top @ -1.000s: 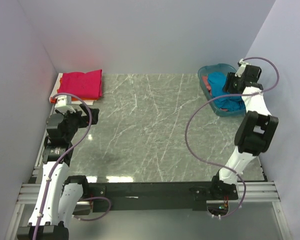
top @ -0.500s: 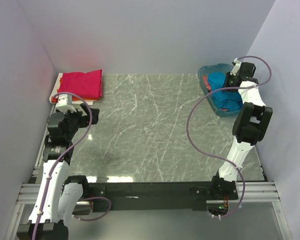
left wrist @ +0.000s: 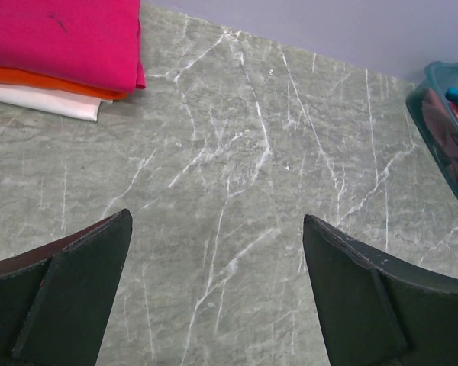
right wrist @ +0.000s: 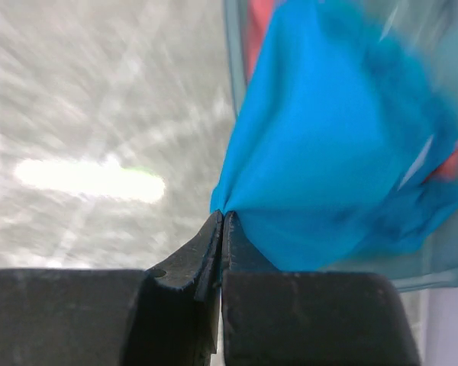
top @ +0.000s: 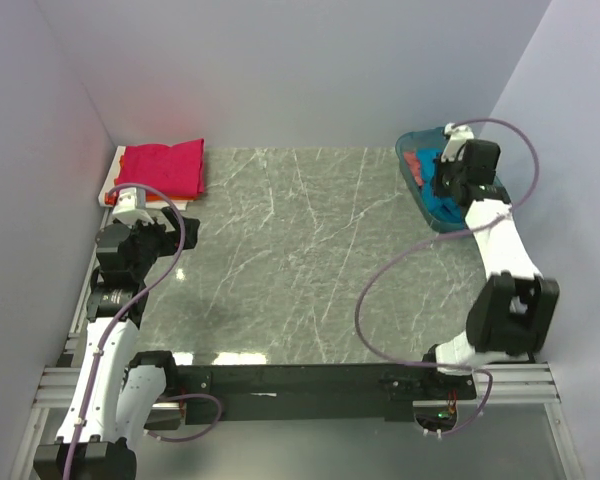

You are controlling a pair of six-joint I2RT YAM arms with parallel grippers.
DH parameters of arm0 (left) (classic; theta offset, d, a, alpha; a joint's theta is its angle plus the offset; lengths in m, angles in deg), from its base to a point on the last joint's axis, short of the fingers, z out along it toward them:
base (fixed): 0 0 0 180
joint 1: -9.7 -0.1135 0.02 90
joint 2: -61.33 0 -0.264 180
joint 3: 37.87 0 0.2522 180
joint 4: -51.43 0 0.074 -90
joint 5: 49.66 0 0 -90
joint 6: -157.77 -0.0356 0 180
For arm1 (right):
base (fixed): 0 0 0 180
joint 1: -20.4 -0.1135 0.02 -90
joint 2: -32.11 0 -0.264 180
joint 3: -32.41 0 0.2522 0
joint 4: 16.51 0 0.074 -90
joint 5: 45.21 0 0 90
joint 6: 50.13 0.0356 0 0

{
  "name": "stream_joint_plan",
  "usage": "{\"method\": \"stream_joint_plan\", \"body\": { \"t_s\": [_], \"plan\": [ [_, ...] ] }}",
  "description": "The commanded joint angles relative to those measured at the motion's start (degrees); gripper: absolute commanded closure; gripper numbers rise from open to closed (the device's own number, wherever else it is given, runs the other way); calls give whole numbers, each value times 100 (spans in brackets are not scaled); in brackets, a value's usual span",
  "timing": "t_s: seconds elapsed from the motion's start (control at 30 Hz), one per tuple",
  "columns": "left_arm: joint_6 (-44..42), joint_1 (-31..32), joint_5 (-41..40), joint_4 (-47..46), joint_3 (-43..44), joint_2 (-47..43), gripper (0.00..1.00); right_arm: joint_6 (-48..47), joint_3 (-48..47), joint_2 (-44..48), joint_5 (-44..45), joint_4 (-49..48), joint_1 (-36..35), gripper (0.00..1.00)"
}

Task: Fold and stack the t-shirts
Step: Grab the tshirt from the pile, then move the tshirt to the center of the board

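The teal-blue t-shirt (right wrist: 328,145) is bunched in the teal plastic basket (top: 408,150) at the back right. My right gripper (right wrist: 223,215) is shut on a corner of it, and the cloth pulls taut from the jaws over the basket's rim. In the top view the right gripper (top: 443,183) hangs over the basket, with blue cloth (top: 443,210) below it. A red-pink t-shirt (top: 413,164) lies under the blue one. A folded magenta t-shirt (left wrist: 61,34) lies on an orange one (left wrist: 46,78) at the back left. My left gripper (left wrist: 217,221) is open over bare table.
The folded stack (top: 163,167) rests on a folded white t-shirt in the back-left corner. The basket (left wrist: 446,130) stands near the right wall. The grey marble table (top: 300,260) lies between them. A purple cable (top: 390,270) loops from the right arm.
My right gripper has closed on the teal-blue t-shirt. The arm has swung left over the basket, its elbow dropping toward the near edge. The left arm has not moved.
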Motion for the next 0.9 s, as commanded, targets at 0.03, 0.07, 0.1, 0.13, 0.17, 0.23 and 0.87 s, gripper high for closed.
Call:
{"method": "stream_joint_plan", "body": {
  "t_s": [0.03, 0.07, 0.1, 0.13, 0.17, 0.23, 0.87],
  "plan": [
    [-69, 33, 8, -62, 63, -17, 1, -5, -251, 1245, -102, -274, -200, 100],
    [-60, 24, -10, -62, 63, -17, 0, 48, -348, 1351, -146, -81, -245, 100],
    [-60, 24, -18, -53, 63, -26, 1, 66, -549, 1560, -190, 16, -297, 100],
    [-69, 33, -19, -45, 71, -34, 0, 83, -647, 1658, -225, 209, -411, 100],
    [-60, 33, -27, -45, 71, -34, 1, 83, -753, 1755, -252, 306, -490, 100],
    [-69, 33, -36, -53, 63, -52, 1, 83, -1095, 2027, -269, 578, -770, 100],
    [-86, 33, -115, -36, 63, -140, 0, 260, -3084, 2037, -945, 1749, -2398, 100]
  ]
}}
